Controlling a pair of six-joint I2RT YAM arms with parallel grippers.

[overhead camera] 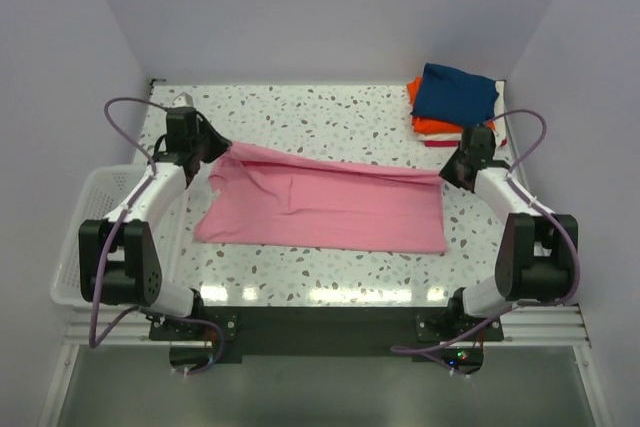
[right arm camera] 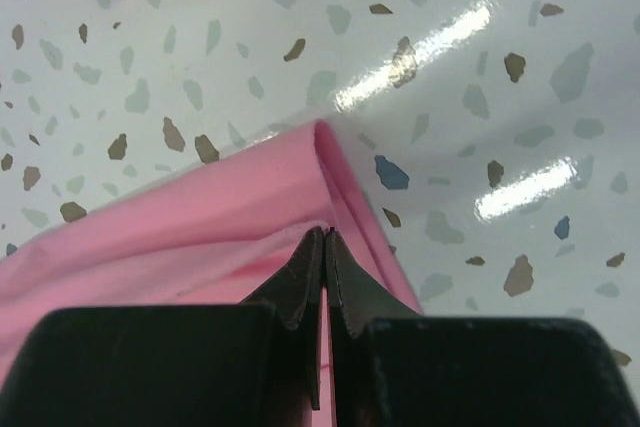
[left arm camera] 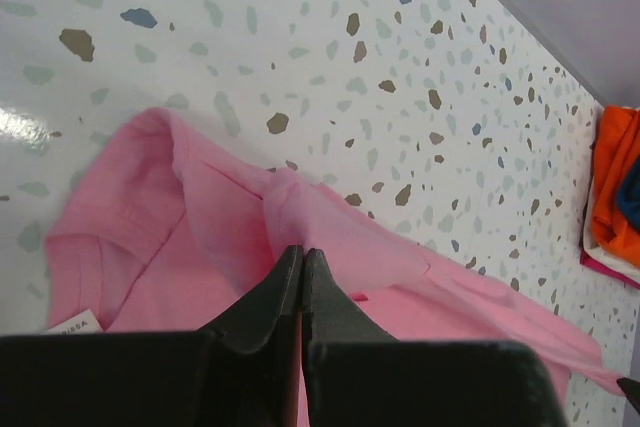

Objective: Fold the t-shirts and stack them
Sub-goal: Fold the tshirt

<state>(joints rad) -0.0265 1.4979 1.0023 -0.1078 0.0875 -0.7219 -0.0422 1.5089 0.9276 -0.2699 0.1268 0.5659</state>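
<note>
Two arms engaged | left claw (left arm camera: 302, 252) clenched on pink t-shirt (overhead camera: 330, 212) at its far-left edge | right claw (right arm camera: 326, 235) clenched on its far-right corner | shirt spread across middle of surface (overhead camera: 330, 112) | folded stack (overhead camera: 455, 102), navy on top, at far-right corner

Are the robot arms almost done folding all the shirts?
Partly. Several folded shirts already sit stacked at the far right corner. The pink shirt is in hand: the left end effector and right end effector each pinch an edge. It needs more folding, then stacking.
</note>
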